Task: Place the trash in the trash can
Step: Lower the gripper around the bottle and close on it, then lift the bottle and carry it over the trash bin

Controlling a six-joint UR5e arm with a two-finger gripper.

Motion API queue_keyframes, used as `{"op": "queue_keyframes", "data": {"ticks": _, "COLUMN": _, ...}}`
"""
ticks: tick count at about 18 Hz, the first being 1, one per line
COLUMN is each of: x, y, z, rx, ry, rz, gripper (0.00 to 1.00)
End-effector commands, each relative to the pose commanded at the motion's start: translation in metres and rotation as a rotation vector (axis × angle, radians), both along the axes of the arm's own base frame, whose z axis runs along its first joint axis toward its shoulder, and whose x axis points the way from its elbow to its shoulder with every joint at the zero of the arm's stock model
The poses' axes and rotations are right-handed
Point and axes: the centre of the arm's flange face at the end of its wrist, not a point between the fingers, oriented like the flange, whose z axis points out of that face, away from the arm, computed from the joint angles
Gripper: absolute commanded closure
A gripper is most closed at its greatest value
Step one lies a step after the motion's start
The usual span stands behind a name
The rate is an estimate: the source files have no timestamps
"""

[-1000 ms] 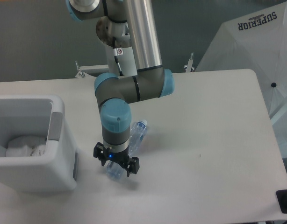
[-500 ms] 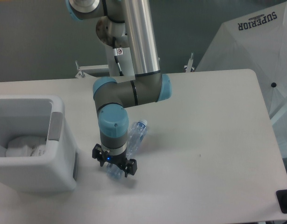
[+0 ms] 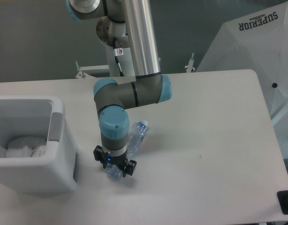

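The gripper [image 3: 115,167] straddles the crushed bottle [image 3: 134,138]; whether it pinches yet is unclear, and slick plastic could slip.

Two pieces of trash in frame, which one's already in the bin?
The crumpled clear plastic wrapper with white print: it lies inside the white rectangular plastic bin. The crushed clear plastic water bottle is out on the table, its lower end at the hand.

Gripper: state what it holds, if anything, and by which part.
The gripper straddles the base end of the water bottle, which lies on the table. Whether the fingers have closed on it cannot be told.
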Motion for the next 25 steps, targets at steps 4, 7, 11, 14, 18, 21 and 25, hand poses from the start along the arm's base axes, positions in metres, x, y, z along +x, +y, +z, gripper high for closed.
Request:
{"op": "queue_keyframes", "data": {"ticks": 4, "x": -0.004, "y": -0.001, "z": 0.008, "rx": 0.011, "ry": 0.007, "rz": 0.004, "gripper": 0.43}}
{"op": "queue_keyframes", "data": {"ticks": 7, "x": -0.012, "y": -0.006, "z": 0.025, "rx": 0.03, "ry": 0.022, "rz": 0.02, "gripper": 0.43}}
{"op": "queue_keyframes", "data": {"ticks": 11, "x": -0.059, "y": -0.037, "z": 0.13, "rx": 0.17, "ry": 0.126, "rz": 0.124, "gripper": 0.42}}
{"op": "queue_keyframes", "data": {"ticks": 14, "x": -0.08, "y": -0.052, "z": 0.213, "rx": 0.304, "ry": 0.185, "rz": 0.242, "gripper": 0.42}}
{"op": "queue_keyframes", "data": {"ticks": 18, "x": -0.094, "y": -0.053, "z": 0.306, "rx": 0.492, "ry": 0.185, "rz": 0.448, "gripper": 0.42}}
{"op": "queue_keyframes", "data": {"ticks": 21, "x": -0.085, "y": -0.048, "z": 0.366, "rx": 0.628, "ry": 0.162, "rz": 0.522, "gripper": 0.42}}
{"op": "queue_keyframes", "data": {"ticks": 25, "x": -0.057, "y": -0.049, "z": 0.415, "rx": 0.765, "ry": 0.124, "rz": 0.517, "gripper": 0.42}}
